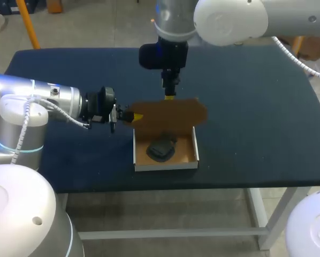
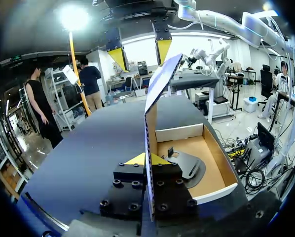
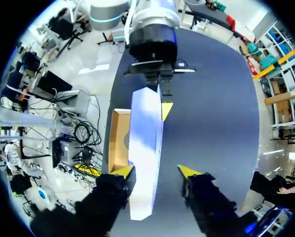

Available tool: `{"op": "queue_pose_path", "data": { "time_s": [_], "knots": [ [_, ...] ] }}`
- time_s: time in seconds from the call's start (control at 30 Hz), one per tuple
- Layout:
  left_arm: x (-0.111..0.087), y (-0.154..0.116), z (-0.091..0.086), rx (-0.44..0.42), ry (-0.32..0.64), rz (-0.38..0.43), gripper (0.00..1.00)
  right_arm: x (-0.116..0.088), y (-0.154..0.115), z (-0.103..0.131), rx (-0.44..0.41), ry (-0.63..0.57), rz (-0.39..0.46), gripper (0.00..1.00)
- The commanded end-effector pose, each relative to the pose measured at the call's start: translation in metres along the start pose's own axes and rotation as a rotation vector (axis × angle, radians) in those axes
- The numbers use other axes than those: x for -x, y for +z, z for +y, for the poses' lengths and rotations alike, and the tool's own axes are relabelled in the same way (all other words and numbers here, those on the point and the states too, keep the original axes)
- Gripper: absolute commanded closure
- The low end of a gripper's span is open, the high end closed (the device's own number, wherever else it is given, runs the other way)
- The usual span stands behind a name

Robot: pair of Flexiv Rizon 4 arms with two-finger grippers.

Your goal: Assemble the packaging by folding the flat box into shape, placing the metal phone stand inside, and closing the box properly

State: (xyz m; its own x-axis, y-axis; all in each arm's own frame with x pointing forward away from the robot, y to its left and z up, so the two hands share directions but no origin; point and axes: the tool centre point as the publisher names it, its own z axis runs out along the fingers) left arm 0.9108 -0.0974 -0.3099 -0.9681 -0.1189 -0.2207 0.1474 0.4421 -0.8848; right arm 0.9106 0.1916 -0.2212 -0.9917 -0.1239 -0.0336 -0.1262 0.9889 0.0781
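Brown box (image 1: 165, 165), dark stand (image 1: 161, 149) inside, lid (image 1: 170, 112) upright, pinched by left gripper (image 2: 146, 159); right gripper (image 3: 156, 171) wide, perhaps touching.

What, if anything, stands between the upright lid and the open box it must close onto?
Nothing visible does: the phone stand lies low inside the box, and the left hand grips the lid at its side edge.

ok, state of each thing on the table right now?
box: folded into a tray, not closed
lid: raised, standing about upright over the box's far side
phone stand: inside the box, lying on its floor
left gripper: shut on the lid's side edge
right gripper: open, the lid's top edge between its fingers
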Motion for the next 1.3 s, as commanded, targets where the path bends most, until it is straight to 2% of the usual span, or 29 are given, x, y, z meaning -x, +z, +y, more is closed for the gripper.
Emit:
{"op": "queue_pose_path", "data": {
  "time_s": [0.03, 0.57, 0.83, 1.07, 1.13, 1.3],
  "knots": [
    [0.0, 0.0, 0.001, -0.001, 0.001, -0.002, 1.0, -0.003, 0.003, -0.001, 0.002, -0.002, -0.004, 0.42],
    [0.0, 0.0, 0.001, -0.001, 0.001, -0.002, 1.0, -0.003, 0.012, 0.001, -0.021, -0.011, -0.005, 0.36],
    [0.0, 0.0, 0.001, -0.001, 0.001, -0.002, 1.0, -0.003, 0.017, 0.002, -0.029, -0.014, -0.01, 0.38],
    [0.0, 0.0, 0.001, -0.001, 0.001, -0.002, 1.0, 0.0, 0.023, 0.002, -0.031, -0.023, 0.003, 0.35],
    [0.0, 0.0, 0.001, -0.001, 0.001, -0.002, 1.0, 0.001, 0.024, 0.002, -0.03, -0.023, 0.007, 0.31],
    [0.0, 0.0, 0.001, -0.001, 0.001, -0.002, 1.0, 0.002, 0.028, 0.002, -0.029, -0.026, 0.015, 0.31]
  ]
}}
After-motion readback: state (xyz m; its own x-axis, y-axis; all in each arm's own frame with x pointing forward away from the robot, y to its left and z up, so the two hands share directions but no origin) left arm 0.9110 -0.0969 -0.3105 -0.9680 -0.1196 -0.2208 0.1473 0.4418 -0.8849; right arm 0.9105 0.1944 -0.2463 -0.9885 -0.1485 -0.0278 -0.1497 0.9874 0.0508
